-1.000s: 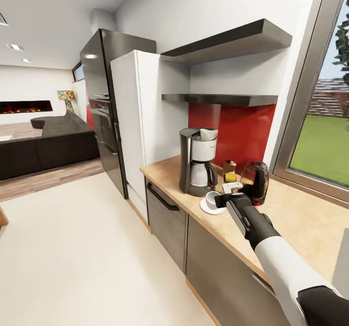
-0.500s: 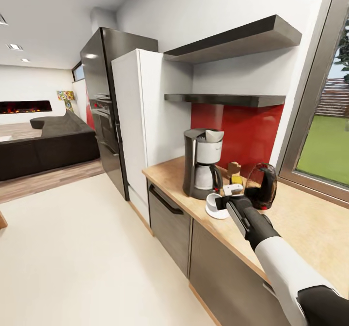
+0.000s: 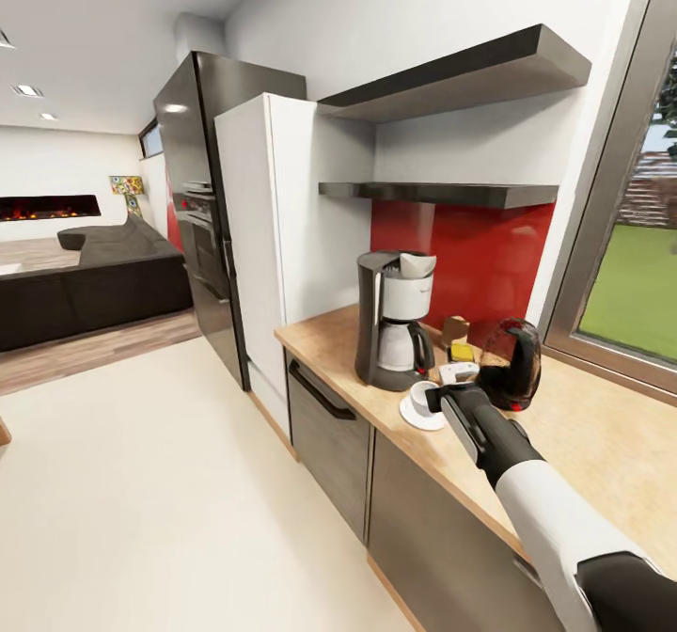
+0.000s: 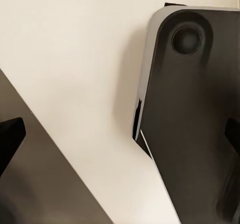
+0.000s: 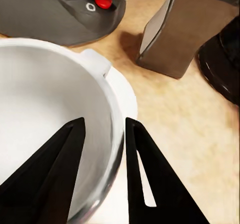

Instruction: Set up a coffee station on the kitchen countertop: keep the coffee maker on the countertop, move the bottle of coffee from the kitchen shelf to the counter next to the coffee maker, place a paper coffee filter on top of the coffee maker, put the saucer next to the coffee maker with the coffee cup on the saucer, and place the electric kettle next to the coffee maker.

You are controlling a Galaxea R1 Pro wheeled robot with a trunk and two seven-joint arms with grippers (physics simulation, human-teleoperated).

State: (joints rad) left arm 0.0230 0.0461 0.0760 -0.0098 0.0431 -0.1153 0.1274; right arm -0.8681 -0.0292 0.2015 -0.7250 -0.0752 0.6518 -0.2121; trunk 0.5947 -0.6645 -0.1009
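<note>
- Since the earlier head frames our right gripper (image 3: pixel 434 397) has shifted the coffee cup (image 3: pixel 422 396) only slightly; the cup is still over the saucer (image 3: pixel 414 416), close to the coffee maker (image 3: pixel 393 331). The whole picture has also shifted slightly, which we put down to camera movement.
- Right gripper: in the right wrist view (image 5: pixel 104 129) its two black fingers (image 5: pixel 145 174) straddle the cup (image 5: pixel 50 119) wall, one inside the bowl and one outside, closed to a narrow gap on the rim.
- Saucer (image 5: pixel 125 96): its white edge shows beneath the cup, resting on the kitchen countertop (image 3: pixel 583 434).
- Coffee maker: upright near the left end of the countertop, the paper coffee filter (image 3: pixel 415 263) on its top; its dark base with red switch (image 5: pixel 103 2) lies just beyond the cup.
- Electric kettle (image 3: pixel 511 366): on the countertop right of the cup, near the coffee maker.
- Bottle of coffee (image 3: pixel 462 351): its yellow cap shows behind the gripper, beside a small tan box (image 3: pixel 455 328).
- Kitchen shelf (image 3: pixel 432 192): on the wall above the red backsplash (image 3: pixel 480 256).
- Left gripper: in the left wrist view, dark fingertips (image 4: pixel 10 139) stand at opposite edges, well apart, holding nothing, over pale floor (image 4: pixel 75 59).
</note>
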